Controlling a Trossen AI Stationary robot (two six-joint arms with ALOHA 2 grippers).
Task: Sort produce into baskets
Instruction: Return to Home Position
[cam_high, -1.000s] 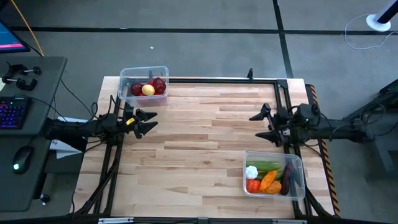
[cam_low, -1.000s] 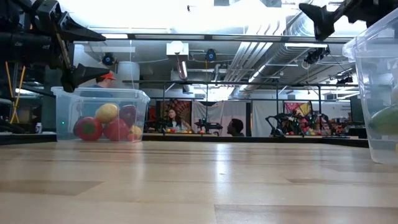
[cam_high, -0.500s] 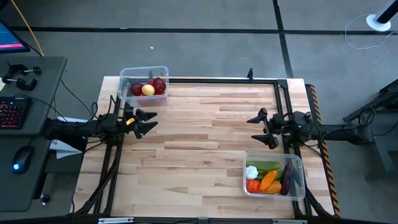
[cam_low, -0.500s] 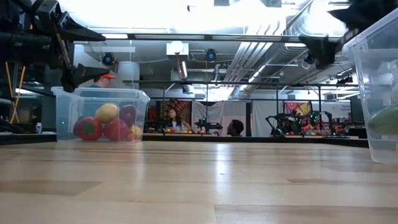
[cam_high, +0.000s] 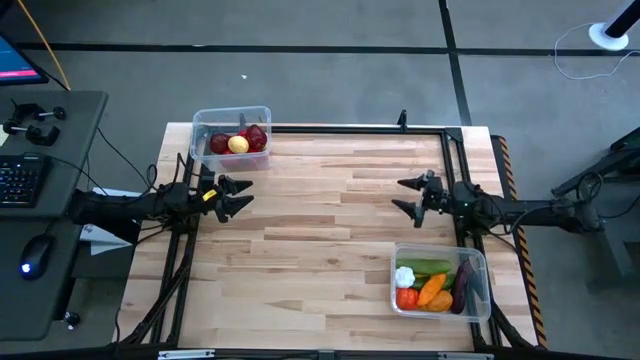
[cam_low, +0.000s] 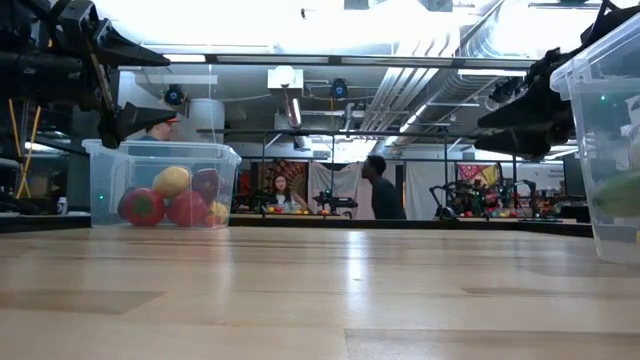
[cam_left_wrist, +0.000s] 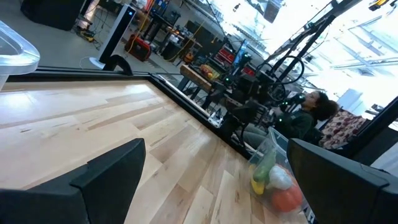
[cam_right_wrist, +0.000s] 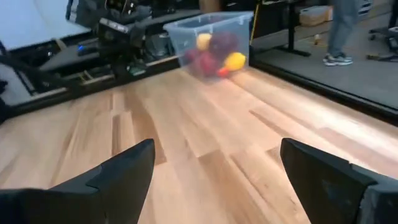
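High view — left jaws spread wide and empty, right jaws likewise, over table (cam_high: 320, 250)

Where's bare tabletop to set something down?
Bare wood runs across the middle of the table, between the open left gripper and open right gripper, and along the near left. Crowded: the far-left tub of fruit and near-right tub of vegetables.

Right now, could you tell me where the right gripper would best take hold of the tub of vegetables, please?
Probably its rim wall on the side facing the right gripper, taken from straight above, one finger inside, one outside. The tub of vegetables stands upright with an open top and thin walls; the cucumbers lie close inside, so room is tight.
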